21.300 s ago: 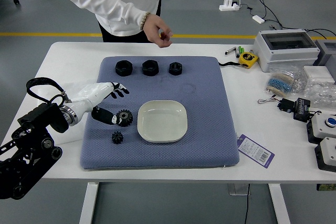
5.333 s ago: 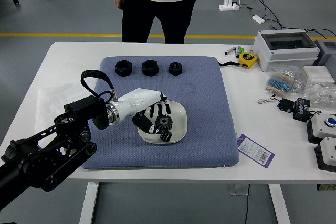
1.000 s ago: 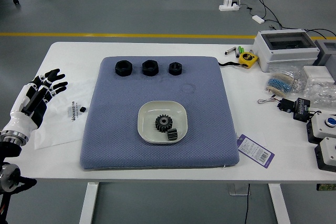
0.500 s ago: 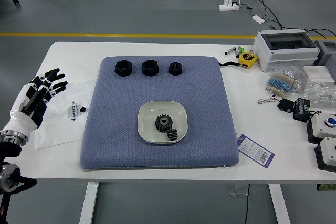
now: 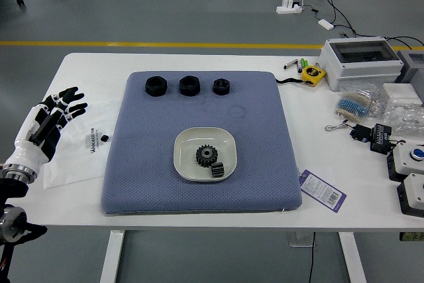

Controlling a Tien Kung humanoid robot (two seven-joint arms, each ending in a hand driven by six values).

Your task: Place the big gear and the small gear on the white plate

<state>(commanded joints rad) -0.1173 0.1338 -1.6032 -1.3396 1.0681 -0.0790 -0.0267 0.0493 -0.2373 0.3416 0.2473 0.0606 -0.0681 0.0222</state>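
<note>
My left hand (image 5: pixel 67 109) is over the table's left side, off the mat, fingers spread and holding nothing. On the blue mat stands the white plate (image 5: pixel 187 168). The big gear (image 5: pixel 206 156) lies flat inside it with its toothed outline facing up. Against its lower right, also inside the plate, the small gear (image 5: pixel 217 169) rests on its side. My right hand is out of view.
Three black nuts (image 5: pixel 189 85) form a row at the mat's (image 5: pixel 265 150) far edge. A plastic bag (image 5: pixel 76 157) lies left of the mat. On the right are a tag (image 5: pixel 322 191), tape measure (image 5: pixel 313 75) and grey-white box (image 5: pixel 361 61).
Since the earliest frame both gears have moved from the mat's left onto the plate. My left hand has withdrawn left from over the plate, and the person has left the view.
</note>
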